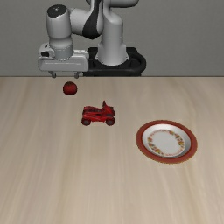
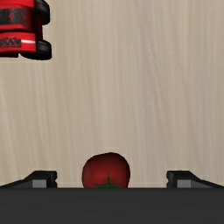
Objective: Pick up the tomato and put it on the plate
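Our end effector (image 2: 112, 180) is wide open, its fingers well clear of the tomato (image 2: 106, 171) on either side. The tomato sits on the tabletop (image 2: 131, 96) just below, centred between them. We judge the descent unfinished: drop straight down until the fingers flank its middle, then close gently. The car (image 1: 99, 114) lies near; the plate (image 1: 141, 140) is well apart.

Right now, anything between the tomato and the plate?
The red toy car sits roughly on the line from tomato to plate, per the exterior view.
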